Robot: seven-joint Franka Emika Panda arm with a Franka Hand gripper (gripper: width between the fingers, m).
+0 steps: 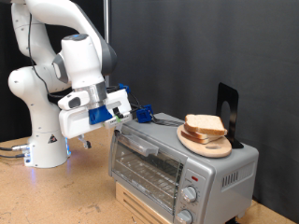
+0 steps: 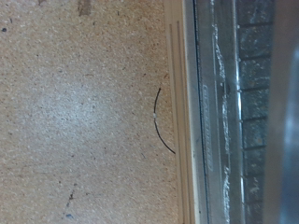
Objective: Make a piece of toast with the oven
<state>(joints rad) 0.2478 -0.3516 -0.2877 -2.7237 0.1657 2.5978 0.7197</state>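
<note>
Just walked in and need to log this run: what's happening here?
A Franka arm has its gripper hovering at the oven's upper corner on the exterior view's left, holding nothing visible. The oven door looks shut. The stack of bread slices sits on a wooden plate on top of the oven, not inside. The wrist view shows only tabletop and the oven's wooden base and glass front.

oven (image 1: 177, 168) base cut off; gripper (image 1: 103, 138) fingertips too small
</note>
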